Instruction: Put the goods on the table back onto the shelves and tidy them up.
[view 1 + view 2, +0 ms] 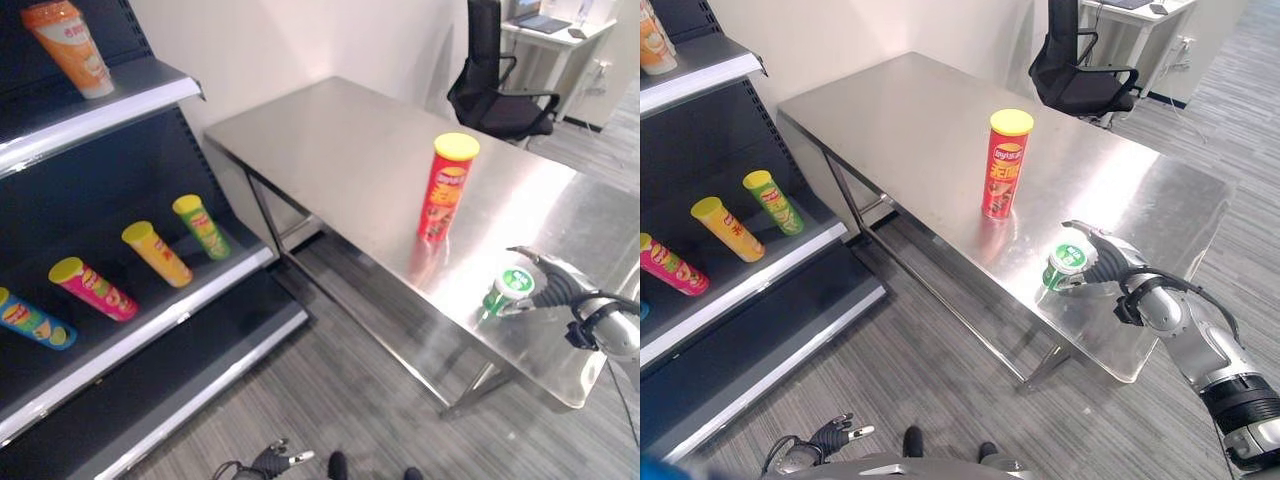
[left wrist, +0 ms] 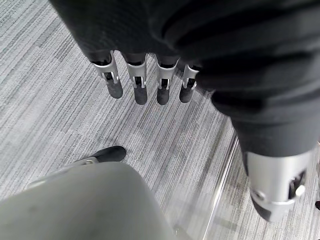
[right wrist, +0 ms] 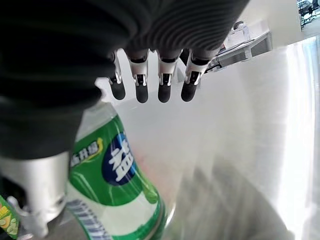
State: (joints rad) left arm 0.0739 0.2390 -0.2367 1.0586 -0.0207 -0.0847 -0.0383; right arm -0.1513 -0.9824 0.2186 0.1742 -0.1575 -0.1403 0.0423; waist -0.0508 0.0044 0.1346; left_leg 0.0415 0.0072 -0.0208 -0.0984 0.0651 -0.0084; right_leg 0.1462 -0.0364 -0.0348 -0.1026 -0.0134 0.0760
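Steel table (image 1: 940, 120) bears cylindrical red can (image 1: 1006, 165).

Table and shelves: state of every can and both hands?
Green can: on table, right hand beside it.
Red can: upright on table.
Shelf cans: lying tilted.
Orange can: on upper shelf.
Right hand: open.
Left hand: open, over floor.

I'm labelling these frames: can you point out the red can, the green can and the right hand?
red can (image 1: 1004, 170): right eye view, middle of its upright body.
green can (image 1: 1068, 258): right eye view, its white lid.
right hand (image 1: 1110, 262): right eye view, dark cover beside the green can.
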